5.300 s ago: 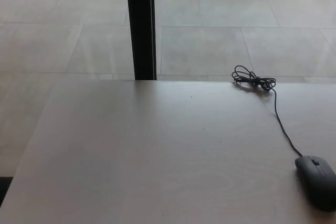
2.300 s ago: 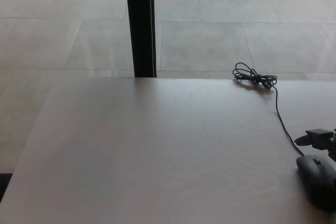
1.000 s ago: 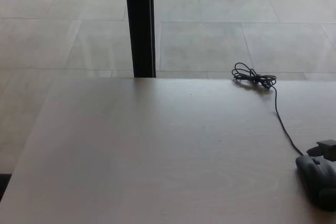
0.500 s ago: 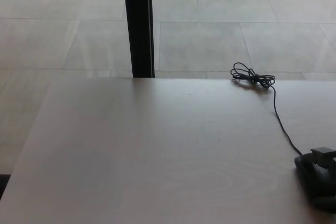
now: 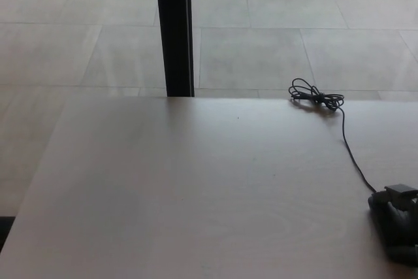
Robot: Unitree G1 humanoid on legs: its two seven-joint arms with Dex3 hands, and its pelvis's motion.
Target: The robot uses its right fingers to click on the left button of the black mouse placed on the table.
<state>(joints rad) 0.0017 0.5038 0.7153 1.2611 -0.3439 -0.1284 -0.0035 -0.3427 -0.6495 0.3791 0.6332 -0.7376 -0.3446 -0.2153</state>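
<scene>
Your right robot hand [image 5: 403, 200] shows in part as a dark gripper at the near right edge of the view, covering much of the black mouse [image 5: 394, 227]; you cannot tell from this view whether its fingers are spread or closed. Your left robot hand is out of view. You have the mouse sitting at the near right corner of the pale counter [image 5: 196, 187], partly cut off by the frame. Its cable [image 5: 349, 151] runs away toward the far edge and ends in a tied bundle [image 5: 316, 98]. Beyond the counter you see a tiled floor [image 5: 294, 37] and a black post [image 5: 174, 31].
</scene>
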